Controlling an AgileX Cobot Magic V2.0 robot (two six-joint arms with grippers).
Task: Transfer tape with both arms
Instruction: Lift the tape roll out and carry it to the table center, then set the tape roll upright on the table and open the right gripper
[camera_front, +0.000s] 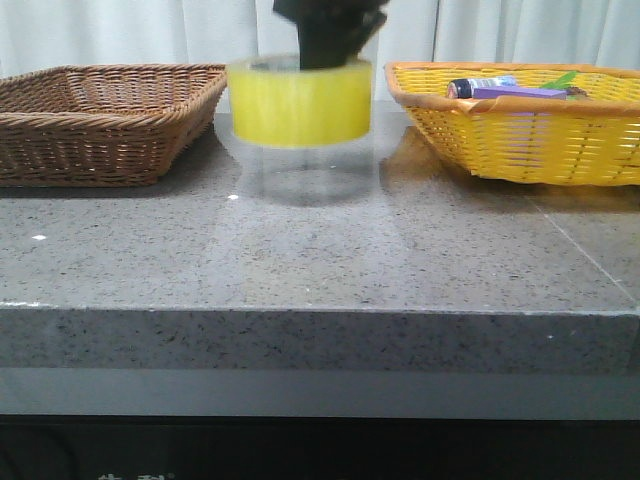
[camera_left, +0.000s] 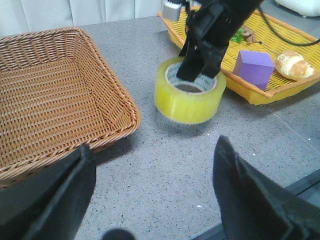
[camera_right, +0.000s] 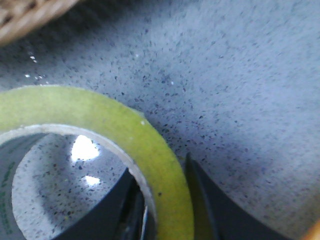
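Left gripper (camera_left: 150, 200) wide, empty; right gripper (camera_left: 202, 62) clamps tape (camera_left: 189, 97); yellow basket (camera_front: 520, 140) holds purple block (camera_left: 254, 68).

No text, brand or number can be read with certainty in any view. The tape (camera_left: 189, 97), in the upper middle of the left wrist view, carries green printing on its white inner core, but the characters are too small and blurred to make out. At the lower left edge of the front view, below the table (camera_front: 320, 260), pale marks (camera_front: 135, 477) stand on a dark panel, cut off by the frame. I can read neither.
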